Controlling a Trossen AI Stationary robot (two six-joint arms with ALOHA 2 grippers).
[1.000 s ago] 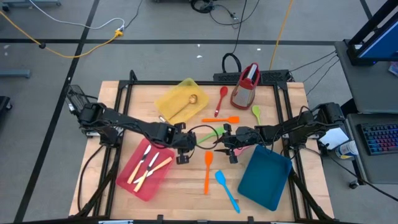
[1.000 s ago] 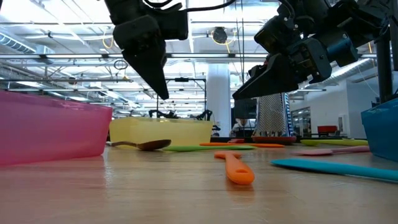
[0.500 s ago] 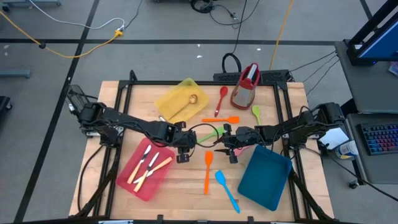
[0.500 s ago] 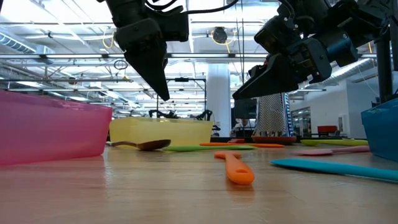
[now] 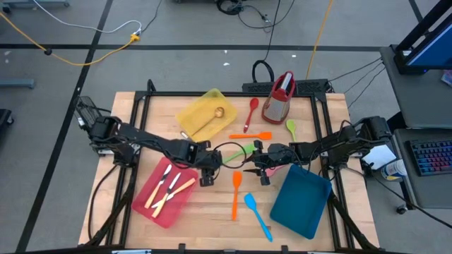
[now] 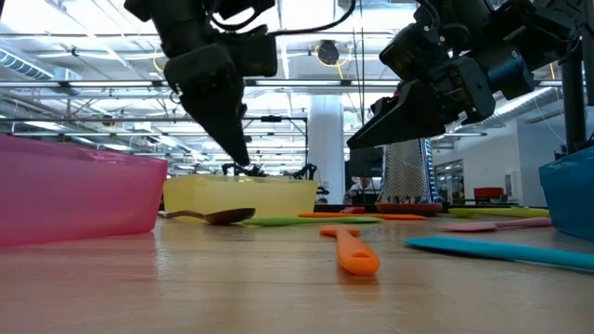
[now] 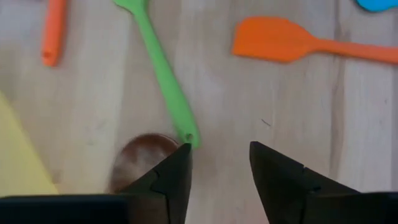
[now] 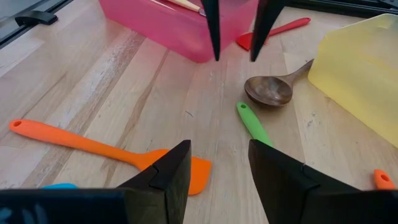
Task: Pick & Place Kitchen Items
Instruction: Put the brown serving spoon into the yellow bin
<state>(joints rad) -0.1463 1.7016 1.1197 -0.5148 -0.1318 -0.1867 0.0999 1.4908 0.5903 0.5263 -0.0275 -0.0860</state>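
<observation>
Wooden spoon (image 7: 142,163) half hidden behind left gripper (image 7: 219,163), fingers apart, empty; right gripper (image 8: 217,163) likewise.

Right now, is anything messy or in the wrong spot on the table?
A little. The wooden spoon lies beside the yellow tray, its bowl on the bare table. Several utensils, such as the orange spatula and blue spatula, lie loose outside any tray. Nothing looks broken or spilled.

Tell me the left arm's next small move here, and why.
Probably lower the left hand onto the green spatula handle end. Its fingers are open and empty, just above the wood, with that handle tip beside one finger and the wooden spoon bowl next to it.
</observation>
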